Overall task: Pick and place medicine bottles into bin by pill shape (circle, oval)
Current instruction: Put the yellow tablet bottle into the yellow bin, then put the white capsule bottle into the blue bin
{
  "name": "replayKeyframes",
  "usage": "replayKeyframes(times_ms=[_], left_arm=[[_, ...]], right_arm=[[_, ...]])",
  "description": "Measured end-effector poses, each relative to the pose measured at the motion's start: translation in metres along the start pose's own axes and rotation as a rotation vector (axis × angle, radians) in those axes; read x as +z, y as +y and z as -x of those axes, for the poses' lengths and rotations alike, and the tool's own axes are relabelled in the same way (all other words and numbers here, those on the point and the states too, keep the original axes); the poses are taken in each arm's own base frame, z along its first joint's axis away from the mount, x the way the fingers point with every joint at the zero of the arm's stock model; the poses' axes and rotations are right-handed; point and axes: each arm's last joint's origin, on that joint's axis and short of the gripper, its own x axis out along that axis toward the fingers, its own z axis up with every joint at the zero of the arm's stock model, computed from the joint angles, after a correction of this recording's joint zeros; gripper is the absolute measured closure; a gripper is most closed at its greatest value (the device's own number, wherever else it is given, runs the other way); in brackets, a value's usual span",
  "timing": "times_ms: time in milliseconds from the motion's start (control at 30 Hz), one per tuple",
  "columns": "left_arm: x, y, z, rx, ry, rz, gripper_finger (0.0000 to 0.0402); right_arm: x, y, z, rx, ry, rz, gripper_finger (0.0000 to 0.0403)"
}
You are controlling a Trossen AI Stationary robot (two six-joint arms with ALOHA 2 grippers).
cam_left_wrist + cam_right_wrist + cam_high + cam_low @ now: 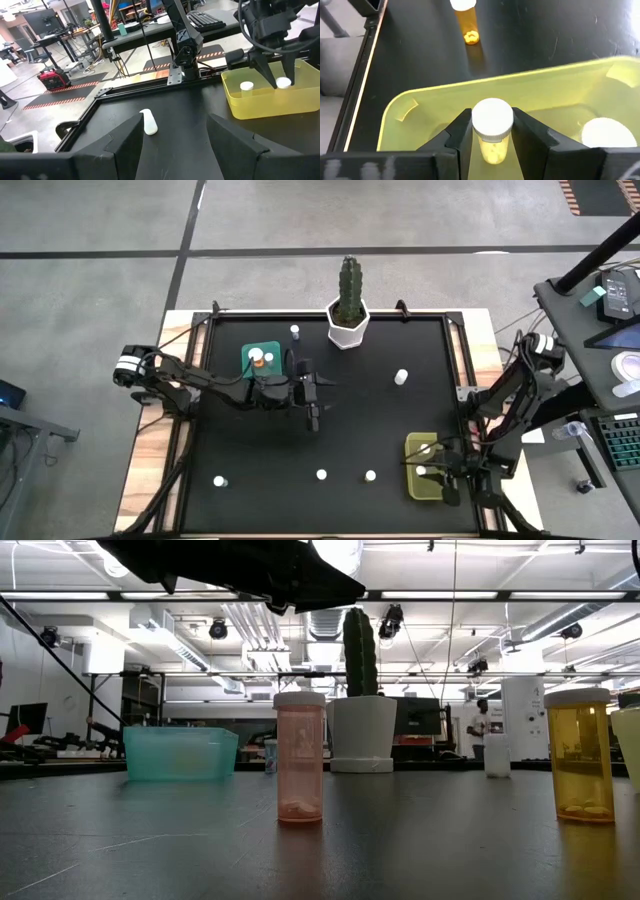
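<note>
left bin (262,357): rear left, beside cactus pot (347,322) | right bin (427,465): front right

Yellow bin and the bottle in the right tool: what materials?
Yellow bin: likely translucent plastic; light passes through its glossy, moulded walls. Medicine bottle held in the right tool: seemingly clear amber plastic, with pills visible through the body, under a matte white opaque cap.

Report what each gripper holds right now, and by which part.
Right gripper grips a medicine bottle by the sides of its white cap, over the yellow bin. Left gripper is open, holding nothing.
</note>
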Motion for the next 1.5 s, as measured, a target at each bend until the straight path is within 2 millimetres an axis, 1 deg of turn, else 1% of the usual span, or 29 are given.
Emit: replayKeyframes(times_ms=[300,500,667,767,867,1067,1200,1367,1500], left_arm=[[0.002,0.001,0.000,0.004,-0.018,0.005,0.0201],[0.002,0.001,0.000,0.004,-0.018,0.005,0.0201],[0.002,0.001,0.000,0.004,-0.018,0.005,0.0201],[0.002,0.001,0.000,0.004,-0.018,0.005,0.0201],[0.002,0.001,0.000,0.004,-0.018,0.005,0.0201],[0.002,0.000,0.000,0.004,-0.017,0.005,0.0201],[0.003,0.001,0.002,0.002,-0.011,0.003,0.0201],[0.008,0.004,0.009,-0.005,0.017,-0.006,0.0201],[0.014,0.009,0.021,-0.014,0.058,-0.018,0.0201]], right_arm=[[0.000,0.000,0.000,-0.008,0.006,-0.038,0.0248],[0.001,0.000,0.001,0.004,0.027,-0.041,0.0235],[0.007,-0.001,0.009,0.049,0.034,-0.056,0.0232],[0.015,-0.003,0.017,0.085,0.016,-0.086,0.0232],[0.026,-0.006,0.024,0.104,-0.041,-0.135,0.0232],[0.054,-0.021,0.034,0.096,-0.204,-0.342,0.0232],[0.071,-0.032,0.036,0.077,-0.264,-0.438,0.0236],[0.089,-0.047,0.034,0.029,-0.324,-0.475,0.0246],[0.101,-0.055,0.031,0.015,-0.338,-0.457,0.0256]])
